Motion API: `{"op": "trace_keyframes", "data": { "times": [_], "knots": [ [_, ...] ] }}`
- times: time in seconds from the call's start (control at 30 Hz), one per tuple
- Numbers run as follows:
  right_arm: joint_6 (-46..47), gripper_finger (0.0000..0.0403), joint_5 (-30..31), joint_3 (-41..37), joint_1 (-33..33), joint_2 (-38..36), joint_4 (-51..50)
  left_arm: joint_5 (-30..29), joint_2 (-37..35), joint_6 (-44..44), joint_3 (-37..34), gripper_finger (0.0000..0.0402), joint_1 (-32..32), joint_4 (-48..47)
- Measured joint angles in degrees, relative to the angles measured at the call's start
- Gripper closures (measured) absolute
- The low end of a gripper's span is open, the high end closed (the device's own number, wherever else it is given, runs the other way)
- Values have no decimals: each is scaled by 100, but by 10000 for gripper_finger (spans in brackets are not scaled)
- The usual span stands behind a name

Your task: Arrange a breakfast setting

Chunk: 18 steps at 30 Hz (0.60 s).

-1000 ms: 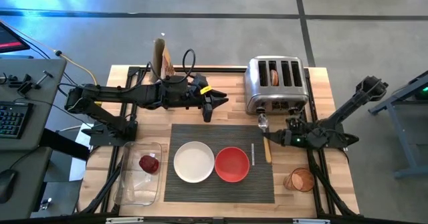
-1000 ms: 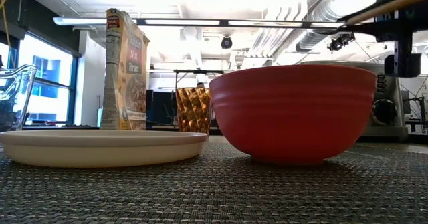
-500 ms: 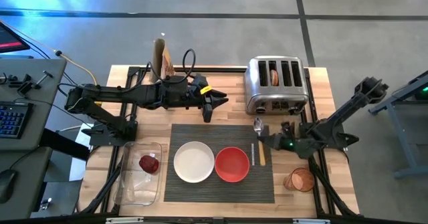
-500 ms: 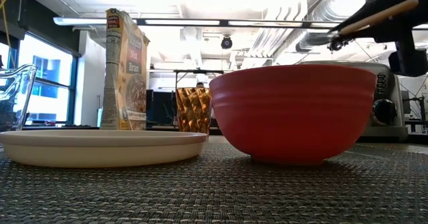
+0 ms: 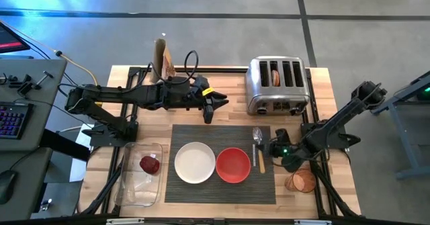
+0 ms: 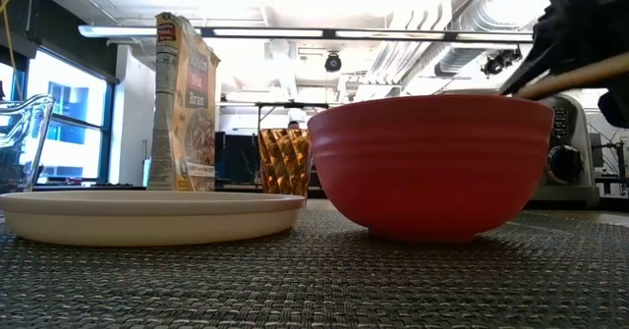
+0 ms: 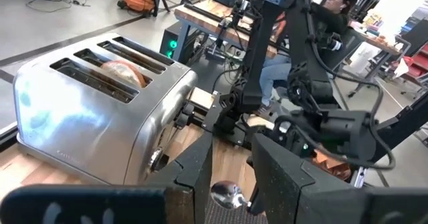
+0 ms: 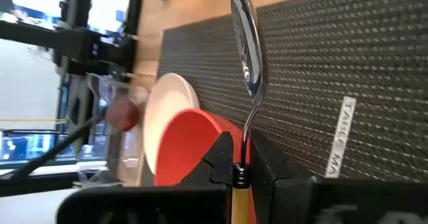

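Right of centre in high view: right gripper clenching spoon, long axis running up-frame, hovering beside bowl over mat.

On the dark mat, the strip at 3 o'clock of the red bowl is filled by the wooden-handled spoon, gripped by the right tool. The toaster blocks the counter at 12 o'clock of that strip. The white plate sits just beside the bowl at 9 o'clock. Bare mat runs along the 6 o'clock edge below both dishes. Open wood lies between the toaster and the left tool, which hovers at 12 o'clock of the plate.
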Motion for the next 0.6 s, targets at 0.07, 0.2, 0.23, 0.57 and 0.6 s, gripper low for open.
{"op": "trace_keyframes", "data": {
  "times": [0.07, 0.2, 0.23, 0.57, 0.6],
  "knots": [
    [113, 402, -103, 18, 0, 180, 71, 0, 0, -2, 0, 307, 0, -2],
    [306, 402, -259, 123, 0, 568, 130, 0, 0, -7, 0, 307, 0, -6],
    [338, 402, -267, 174, 0, 654, 144, 0, 0, -9, 0, 307, 0, -8],
    [624, 402, -552, 504, 0, 1435, 143, 0, 0, -11, 0, 307, 0, -13],
    [680, 402, -558, 529, 0, 1504, 142, 3, 0, -9, 0, 307, 0, -13]
  ]
}}
